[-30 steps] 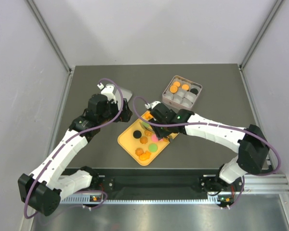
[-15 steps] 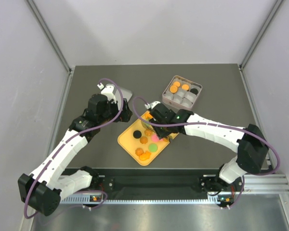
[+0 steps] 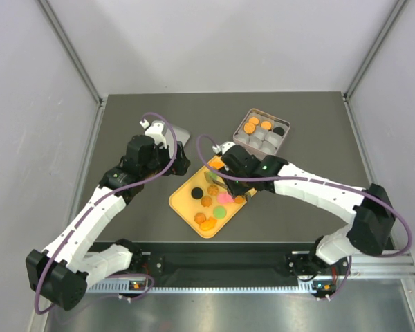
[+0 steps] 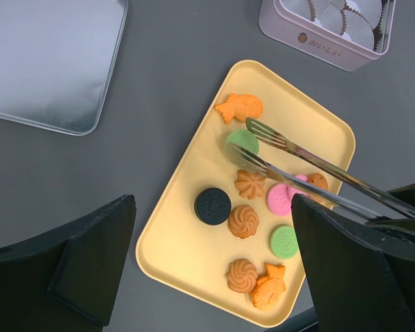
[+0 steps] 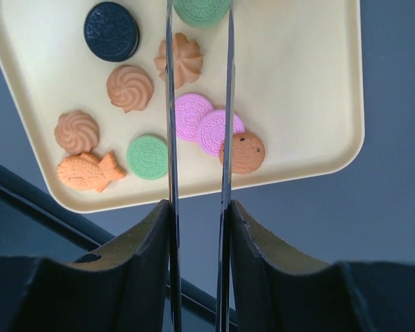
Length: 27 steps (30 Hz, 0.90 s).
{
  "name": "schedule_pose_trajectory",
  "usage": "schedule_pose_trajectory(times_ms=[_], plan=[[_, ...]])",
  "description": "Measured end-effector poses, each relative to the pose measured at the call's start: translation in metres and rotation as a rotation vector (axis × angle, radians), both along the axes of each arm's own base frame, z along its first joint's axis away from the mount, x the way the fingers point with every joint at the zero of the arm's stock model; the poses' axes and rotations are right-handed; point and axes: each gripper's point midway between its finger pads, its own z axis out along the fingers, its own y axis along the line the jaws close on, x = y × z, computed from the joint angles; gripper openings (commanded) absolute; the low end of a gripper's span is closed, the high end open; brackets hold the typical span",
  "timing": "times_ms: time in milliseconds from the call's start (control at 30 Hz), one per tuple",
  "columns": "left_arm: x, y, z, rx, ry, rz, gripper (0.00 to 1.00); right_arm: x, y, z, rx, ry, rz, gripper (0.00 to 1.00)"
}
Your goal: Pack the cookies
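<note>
We saw the right gripper clamping tongs flanking the green cookie at twelve o'clock on the tray; the left gripper gaped empty

The tray is pale yellow. Its cookies are orange swirls and fish, one brown-speckled orange round, two ringed greens, two ringed pinks and one black cookie. The tongs are silver, the tin pink with white cups, the lid silver, the table dark grey.
</note>
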Motion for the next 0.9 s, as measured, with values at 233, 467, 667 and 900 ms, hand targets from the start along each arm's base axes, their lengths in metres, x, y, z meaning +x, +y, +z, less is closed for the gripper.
schedule_pose_trajectory(times_ms=[233, 467, 667, 900], plan=[[0.0, 0.0, 0.0, 0.0, 0.0, 0.0, 0.99, 0.01, -0.016, 0.029, 0.073, -0.033, -0.029, 0.35], [0.0, 0.0, 0.0, -0.001, 0.0, 0.0, 0.99, 0.057, -0.067, 0.041, 0.066, -0.073, -0.191, 0.35], [0.0, 0.0, 0.0, 0.0, 0.0, -0.001, 0.99, 0.094, -0.113, 0.046, 0.045, -0.112, -0.337, 0.35], [0.0, 0.0, 0.0, -0.001, 0.0, -0.001, 0.99, 0.129, -0.137, 0.036, 0.018, -0.127, -0.437, 0.35]])
